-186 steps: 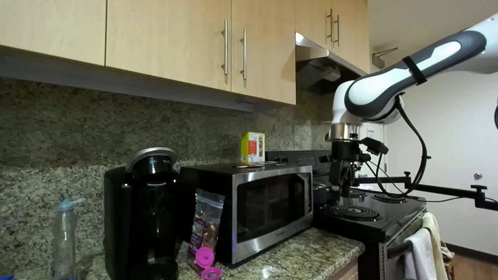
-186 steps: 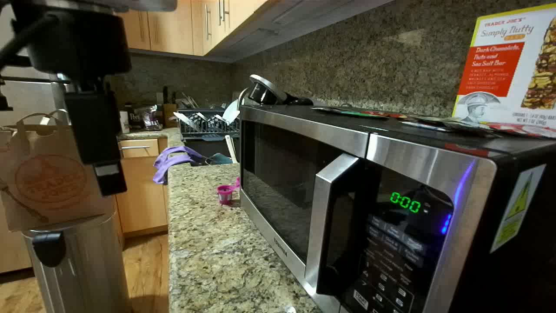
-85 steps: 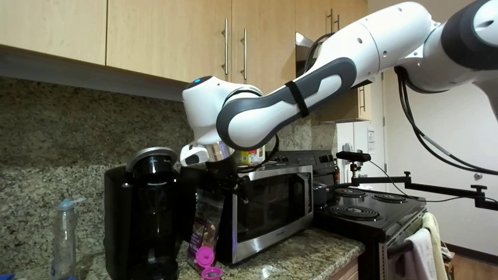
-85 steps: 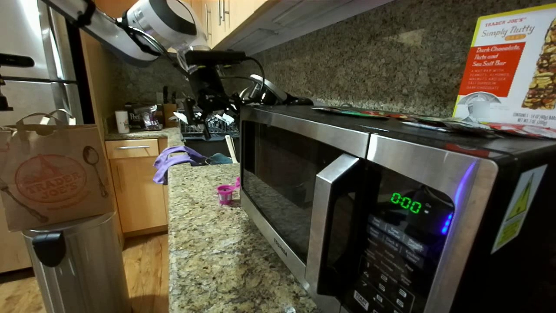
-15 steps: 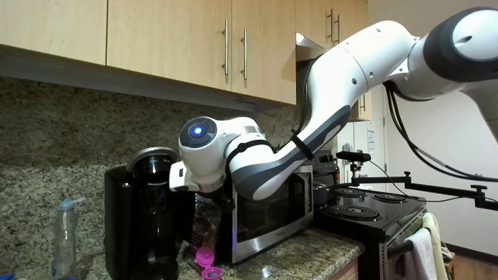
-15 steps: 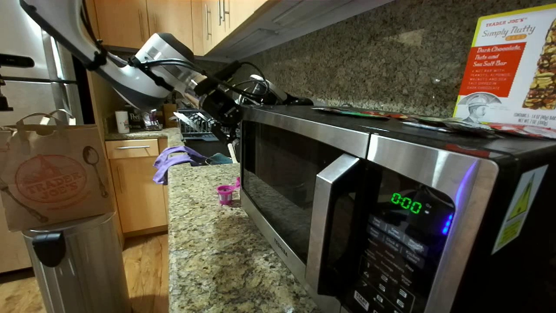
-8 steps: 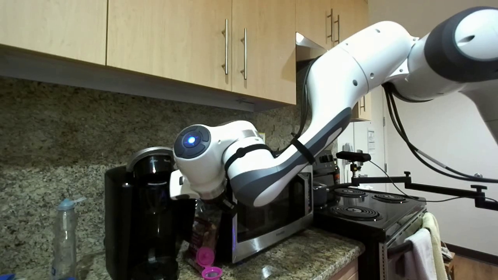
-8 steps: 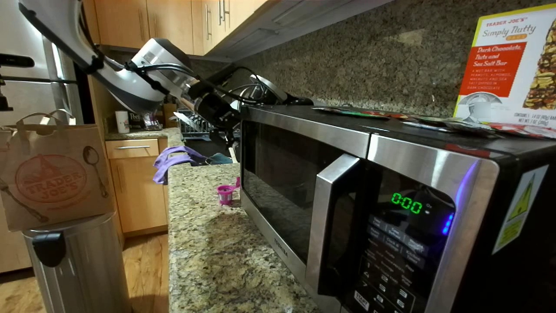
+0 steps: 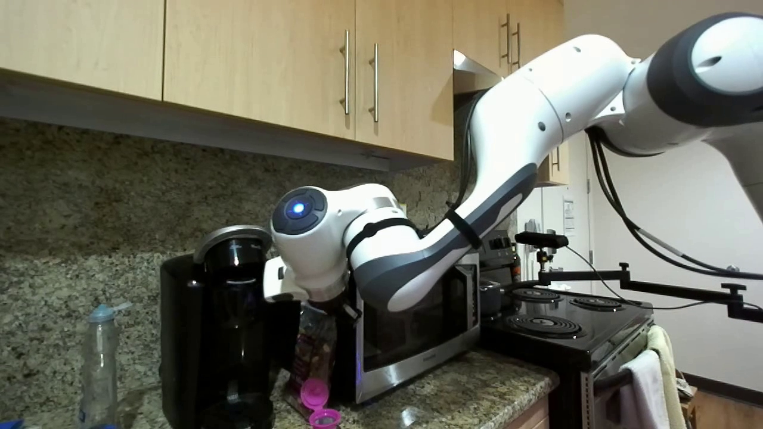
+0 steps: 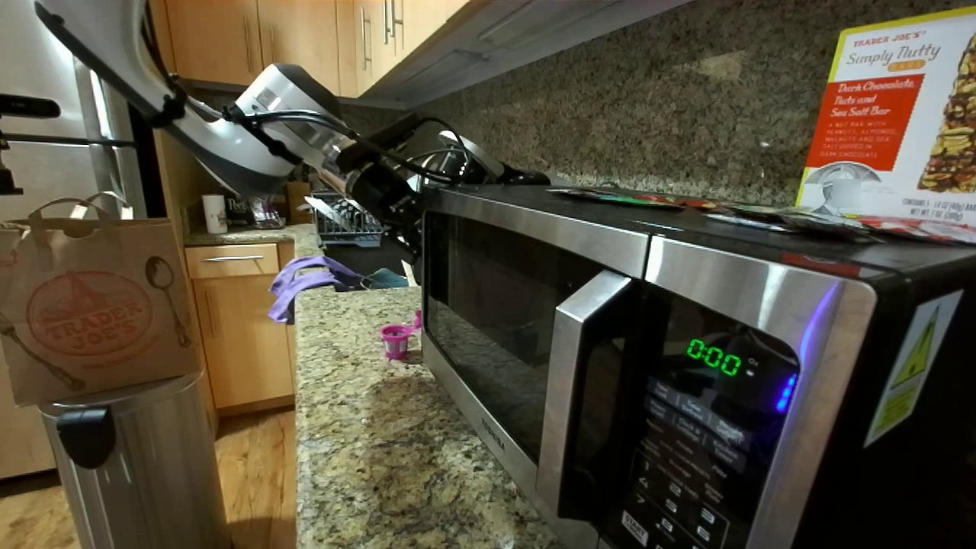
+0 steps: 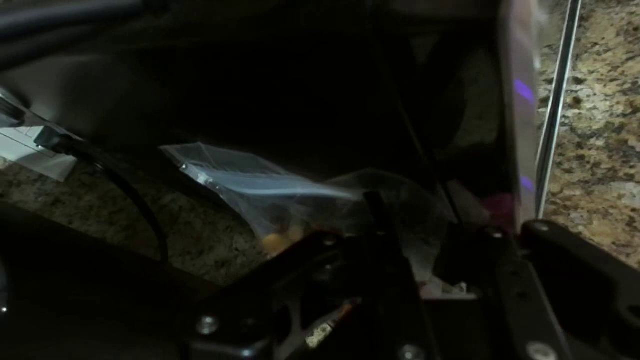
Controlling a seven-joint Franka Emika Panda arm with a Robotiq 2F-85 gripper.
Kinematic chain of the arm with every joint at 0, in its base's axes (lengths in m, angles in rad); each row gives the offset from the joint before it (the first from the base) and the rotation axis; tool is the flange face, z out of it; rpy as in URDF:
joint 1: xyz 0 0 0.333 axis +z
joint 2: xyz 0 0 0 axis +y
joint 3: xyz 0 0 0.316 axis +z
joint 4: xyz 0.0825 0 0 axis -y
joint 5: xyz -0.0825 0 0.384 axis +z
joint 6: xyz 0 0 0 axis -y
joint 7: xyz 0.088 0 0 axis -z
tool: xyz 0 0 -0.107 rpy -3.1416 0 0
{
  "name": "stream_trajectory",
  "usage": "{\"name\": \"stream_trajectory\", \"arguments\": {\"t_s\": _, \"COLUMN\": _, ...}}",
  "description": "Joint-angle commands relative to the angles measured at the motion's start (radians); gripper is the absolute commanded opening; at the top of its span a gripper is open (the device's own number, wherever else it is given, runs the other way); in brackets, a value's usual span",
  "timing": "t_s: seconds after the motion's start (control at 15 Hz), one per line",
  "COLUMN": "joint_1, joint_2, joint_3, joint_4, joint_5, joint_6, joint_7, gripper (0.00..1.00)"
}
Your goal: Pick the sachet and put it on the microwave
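Jaws nearly shut at the clear top of the sachet (image 11: 300, 202), which stands between coffee maker (image 9: 229, 333) and microwave (image 10: 518, 328) — I'd seat the gripper (image 11: 414, 215) deeper on it, close squarely, then lift straight up — slack plastic likely slips from a shallow pinch.

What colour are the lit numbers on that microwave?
Green. The digits on the microwave show best in an exterior view.

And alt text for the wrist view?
Black gripper in front of a clear bag with yellowish bits inside, in dim light; the gripper's jaws are nearly shut, with bag plastic showing between them, though contact is unclear. The dark side of the microwave fills the upper middle, and speckled counter shows at the right edge.
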Motion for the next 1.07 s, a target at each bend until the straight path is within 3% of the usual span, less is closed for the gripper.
{"name": "stream_trajectory", "arguments": {"t_s": 0.0, "joint_1": -0.052, "joint_2": -0.051, "joint_3": -0.001, "joint_4": -0.029, "joint_5": 0.043, "joint_6": 0.021, "joint_7": -0.048, "gripper": 0.04}}
{"name": "stream_trajectory", "arguments": {"t_s": 0.67, "joint_1": -0.081, "joint_2": -0.176, "joint_3": -0.044, "joint_4": 0.008, "joint_5": 0.093, "joint_6": 0.087, "joint_7": 0.133, "gripper": 0.06}}
{"name": "stream_trajectory", "arguments": {"t_s": 1.0, "joint_1": -0.099, "joint_2": -0.217, "joint_3": -0.064, "joint_4": 0.063, "joint_5": 0.143, "joint_6": 0.082, "joint_7": 0.153, "gripper": 0.06}}
